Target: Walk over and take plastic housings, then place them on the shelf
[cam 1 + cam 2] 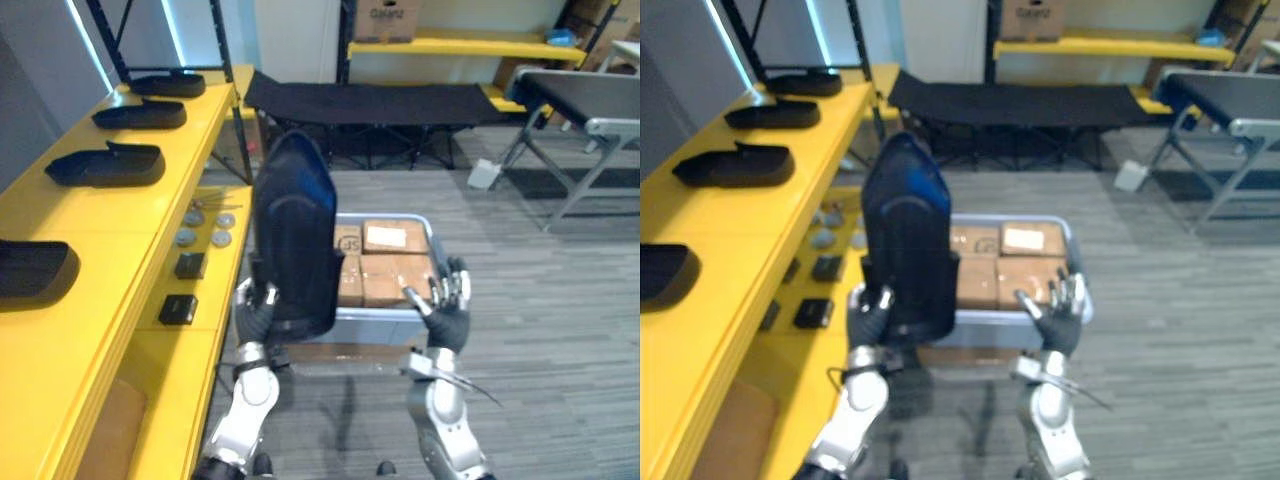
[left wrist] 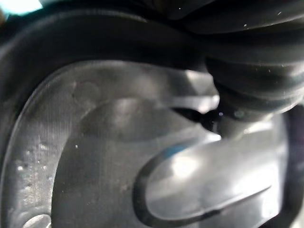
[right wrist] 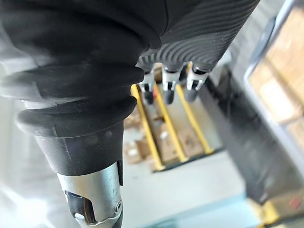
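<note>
The carrying step looks in hand: the left hand (image 1: 258,308) curls its fingers round a black housing (image 1: 295,235) held upright at frame centre, the right hand (image 1: 447,300) spread empty, and next it must swing onto the yellow shelf (image 1: 120,225) at left.

Even indoor light; pale sheen on plastic housing (image 2: 190,166); soft shadows on floor (image 1: 560,330).

The left hand (image 1: 256,308) grips the lower edge of a black plastic housing (image 1: 295,230), upright beside the front edge of the yellow shelf (image 1: 150,215). The right hand (image 1: 447,305), fingers spread, hangs at the near right corner of a grey bin (image 1: 385,318) of cardboard boxes (image 1: 385,265). Four other housings (image 1: 105,165) lie along the shelf.
</note>
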Tool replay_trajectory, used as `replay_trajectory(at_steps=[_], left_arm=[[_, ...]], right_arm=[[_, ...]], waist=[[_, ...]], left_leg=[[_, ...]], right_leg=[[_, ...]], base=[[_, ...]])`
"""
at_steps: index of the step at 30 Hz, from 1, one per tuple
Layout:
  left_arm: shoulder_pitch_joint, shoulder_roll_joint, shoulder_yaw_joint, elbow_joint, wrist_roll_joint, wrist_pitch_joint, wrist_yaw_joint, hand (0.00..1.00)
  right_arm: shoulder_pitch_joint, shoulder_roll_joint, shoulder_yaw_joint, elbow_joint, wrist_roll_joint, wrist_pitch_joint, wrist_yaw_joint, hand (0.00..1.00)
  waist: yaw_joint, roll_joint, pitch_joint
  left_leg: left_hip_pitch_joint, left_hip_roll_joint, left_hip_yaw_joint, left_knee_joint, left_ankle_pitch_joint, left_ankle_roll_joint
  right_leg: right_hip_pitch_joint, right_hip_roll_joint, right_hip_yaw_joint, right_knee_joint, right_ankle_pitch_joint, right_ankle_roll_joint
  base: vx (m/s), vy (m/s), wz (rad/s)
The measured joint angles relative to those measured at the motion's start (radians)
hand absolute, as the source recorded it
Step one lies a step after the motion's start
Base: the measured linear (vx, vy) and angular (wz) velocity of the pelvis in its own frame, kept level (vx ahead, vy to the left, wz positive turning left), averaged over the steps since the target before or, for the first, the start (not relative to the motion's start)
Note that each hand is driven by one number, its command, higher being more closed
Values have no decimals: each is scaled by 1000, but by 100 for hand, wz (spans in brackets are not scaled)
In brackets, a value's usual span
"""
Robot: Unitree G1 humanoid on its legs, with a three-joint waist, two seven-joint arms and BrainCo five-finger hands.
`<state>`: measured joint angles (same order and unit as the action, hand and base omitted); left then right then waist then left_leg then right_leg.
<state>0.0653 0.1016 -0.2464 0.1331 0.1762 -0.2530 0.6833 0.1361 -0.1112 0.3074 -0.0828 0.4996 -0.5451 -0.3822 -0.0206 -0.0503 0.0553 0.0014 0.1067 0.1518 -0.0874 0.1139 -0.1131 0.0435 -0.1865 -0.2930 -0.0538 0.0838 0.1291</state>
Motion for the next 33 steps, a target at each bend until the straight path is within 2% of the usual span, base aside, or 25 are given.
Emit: replay_trajectory(at_steps=[3, 6, 9, 11, 14, 17, 20, 21, 22, 26, 28, 31, 33], left_arm=[[25, 4, 24, -15, -1, -1, 24, 100], [52, 5, 74, -36, -3, -7, 35, 100], [97, 5, 123, -110, -40, -33, 36, 100], [110, 4, 151, -153, -69, -41, 36, 100], [122, -1, 162, -210, -135, -52, 34, 100], [134, -18, 188, -276, -139, -56, 36, 100], [148, -39, 251, -345, -139, -56, 39, 100], [159, -40, 284, -376, -138, -56, 41, 100], [179, -43, 326, -417, -138, -56, 42, 100], [214, -54, 396, -497, -140, -56, 29, 100], [246, -77, 440, -523, -140, -56, -15, 100], [297, -82, 489, -543, -162, -57, -79, 100], [319, -96, 526, -558, -179, -67, -108, 100]], right_arm=[[27, 2, -12, -50, 95, 15, 97, 0], [75, 1, -64, -60, 96, 84, 128, 0], [179, 1, -160, -40, 97, 184, 127, 0], [212, 1, -194, -2, 97, 210, 140, 0], [241, 1, -215, 16, 97, 220, 189, 0], [217, 2, -204, 20, 96, 218, 243, 0], [154, 1, -157, 57, 92, 215, 265, 0], [118, 1, -126, 73, 73, 214, 272, 0], [74, 1, -78, 91, 34, 213, 273, 0], [-20, 0, 8, 112, -61, 211, 271, 0], [-100, 1, 40, 161, -132, 209, 240, 0], [-158, 2, 56, 182, -153, 207, 199, 0], [-176, 2, 59, 183, -151, 207, 188, 0]], waist=[[0, -3, -4], [-1, -6, -16], [-8, -3, -25], [-18, 2, -27], [-25, 14, -33], [-23, 17, -34], [-13, 18, -33], [0, 19, -33], [27, 19, -33], [67, 17, -34], [107, 16, -30], [142, 16, -29], [152, 15, -28]], left_leg=[[0, 0, 4, 0, 0, 0], [0, 1, 15, 0, -5, -4], [3, 0, 20, 0, -12, -5], [3, 0, 20, 0, -12, -4], [3, 0, 20, 0, -13, -4], [-1, -3, -4, 0, -12, -4], [-3, -11, -44, 0, -11, -6], [-4, -14, -62, 0, -11, -7], [-7, -17, -80, 0, -10, -8], [-39, -30, -152, 1, 5, -2], [-40, -40, -188, 2, 8, 0], [-39, -51, -215, 5, 8, 1], [-38, -51, -216, 5, 8, 2]], right_leg=[[-3, 0, 4, 0, 0, 0], [-10, 1, 16, 0, 0, 0], [-10, 0, 20, -2, 0, 0], [-9, 0, 20, -4, 0, 0], [-7, 0, 19, -8, 0, 0], [6, -1, -2, -11, -1, 1], [31, -6, -46, -11, -10, 6], [43, -8, -64, -12, -14, 7], [53, -10, -85, -12, -19, 9], [72, -13, -164, -8, -32, 11], [97, -17, -202, -9, -35, 16], [116, -23, -229, -4, -42, 23], [115, -24, -229, 2, -48, 24]], base=[[-7, 0, -3], [0, 1, -10], [14, 0, -5], [0, 0, 0], [0, 0, 0], [-2, -3, 16], [-14, 0, 44], [3, 0, 48], [2, 0, 42], [18, -17, 61], [40, -12, 50], [45, -4, 32], [17, 3, 3]])
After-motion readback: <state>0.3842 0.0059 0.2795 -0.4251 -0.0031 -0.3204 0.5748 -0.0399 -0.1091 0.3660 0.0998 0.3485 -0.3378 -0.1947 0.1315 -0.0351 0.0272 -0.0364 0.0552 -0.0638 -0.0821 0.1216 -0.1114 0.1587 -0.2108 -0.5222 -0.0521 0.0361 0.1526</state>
